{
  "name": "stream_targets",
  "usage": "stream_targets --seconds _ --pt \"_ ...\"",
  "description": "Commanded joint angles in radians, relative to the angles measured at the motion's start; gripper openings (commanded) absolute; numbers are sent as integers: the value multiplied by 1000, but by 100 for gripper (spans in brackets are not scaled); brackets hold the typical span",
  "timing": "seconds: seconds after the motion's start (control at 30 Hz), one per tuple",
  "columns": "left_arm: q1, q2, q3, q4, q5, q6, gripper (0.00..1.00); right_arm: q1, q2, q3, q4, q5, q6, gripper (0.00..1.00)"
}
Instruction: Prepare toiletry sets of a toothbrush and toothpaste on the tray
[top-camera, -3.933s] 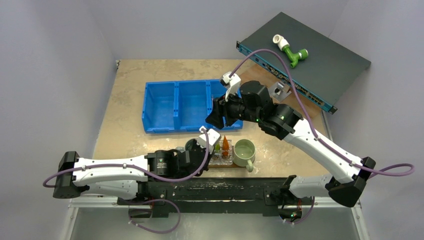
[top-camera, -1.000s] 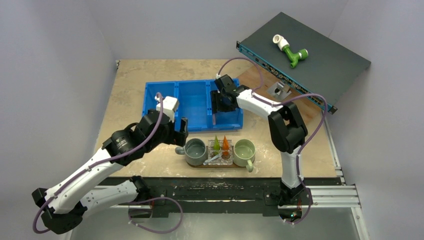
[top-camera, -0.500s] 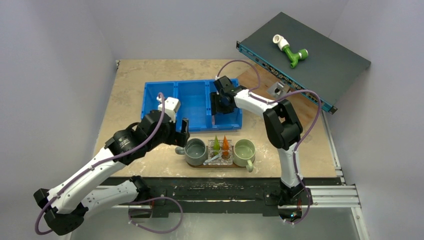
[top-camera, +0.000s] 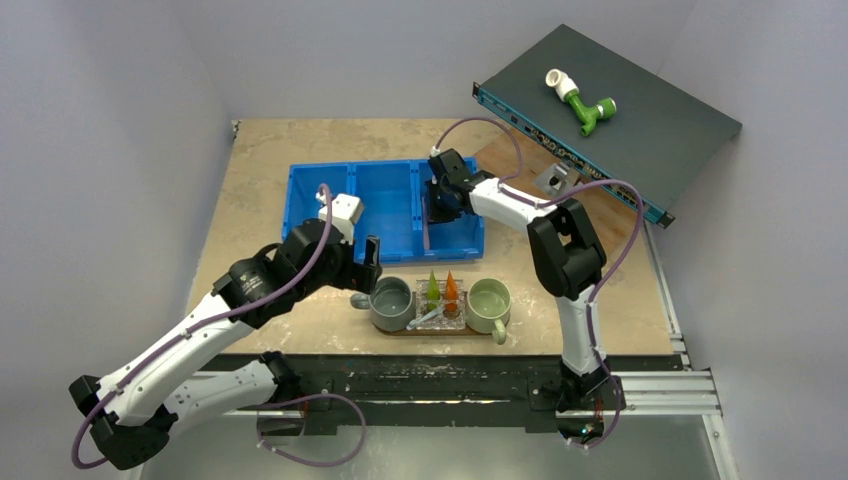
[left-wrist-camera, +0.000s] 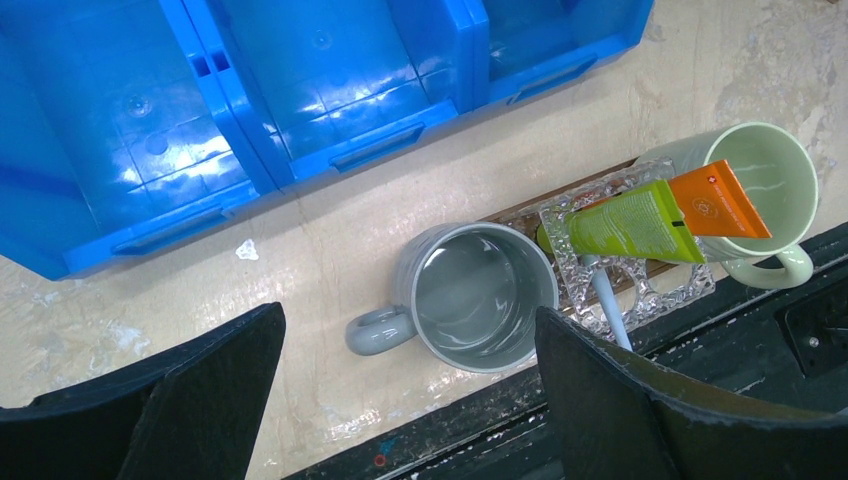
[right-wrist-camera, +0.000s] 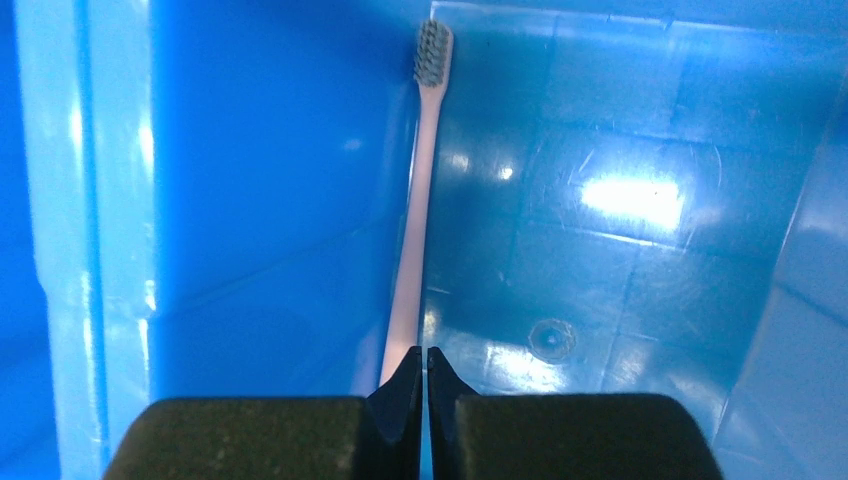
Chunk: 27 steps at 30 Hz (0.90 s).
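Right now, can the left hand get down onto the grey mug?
Probably yes: the left hand hangs open over the grey mug with nothing between them. The right hand, shut beside the pink toothbrush, is off at the blue bin.

A robotics lab test cell: plain pale grey walls (top-camera: 120, 120) box in a scuffed beige tabletop (top-camera: 262, 165), with an aluminium rail frame (top-camera: 665, 386) along its near edge. A dark rack-mount network unit (top-camera: 640, 125) is propped at the far right, and a blue three-compartment plastic bin (top-camera: 330, 215) sits mid-table.

Toothbrush (right-wrist-camera: 413, 230) in bin (right-wrist-camera: 620, 200), right compartment
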Motion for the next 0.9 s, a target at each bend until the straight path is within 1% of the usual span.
stream_targets --seconds 0.0,0.27,0.6,0.77,0.87 --pt "5 3 5 40 9 12 95 -15 -41 14 63 -70 42 0" --pt "6 17 17 37 21 9 95 -30 10 31 128 -174 88 0" --pt "8 23 25 31 25 9 95 -31 101 74 166 -247 133 0" --pt "7 23 26 30 31 6 95 -31 124 74 167 -248 138 0" --pt "7 23 24 29 31 5 95 -31 122 73 135 -187 117 0"
